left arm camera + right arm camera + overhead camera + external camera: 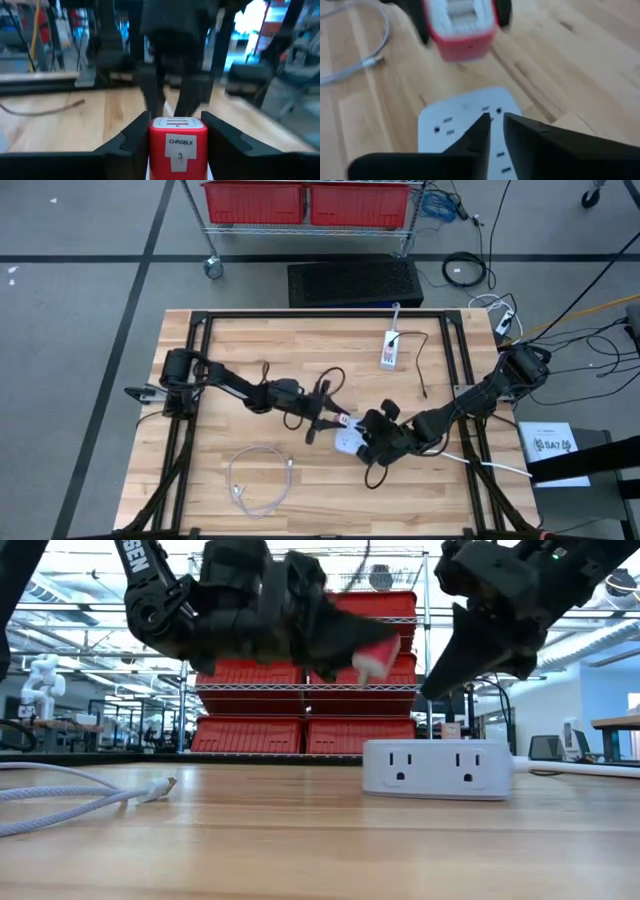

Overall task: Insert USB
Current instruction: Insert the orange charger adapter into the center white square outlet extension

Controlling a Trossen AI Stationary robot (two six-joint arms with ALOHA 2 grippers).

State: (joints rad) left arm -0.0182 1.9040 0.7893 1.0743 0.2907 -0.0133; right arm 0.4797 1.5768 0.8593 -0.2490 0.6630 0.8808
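Note:
My left gripper is shut on a red charger block labelled CHRGBLK 3. It hovers just left of a white power strip, which lies flat on the table with its outlets facing the near edge. My right gripper hangs over the strip from the right, its fingers closed with only a sliver of gap between them, touching nothing. In the high view both grippers meet at the table's middle, left gripper and right gripper, with the strip under them. My left gripper pinches the red block by two opposite side faces, one finger on each side. The fingers come in from the table's left, nearly level. The block is lifted clear, above and to the left of the power strip.
A white USB cable lies coiled on the near left of the table, its plug end flat on the wood. A second white strip with a dark cord lies toward the far edge. A black frame borders the table.

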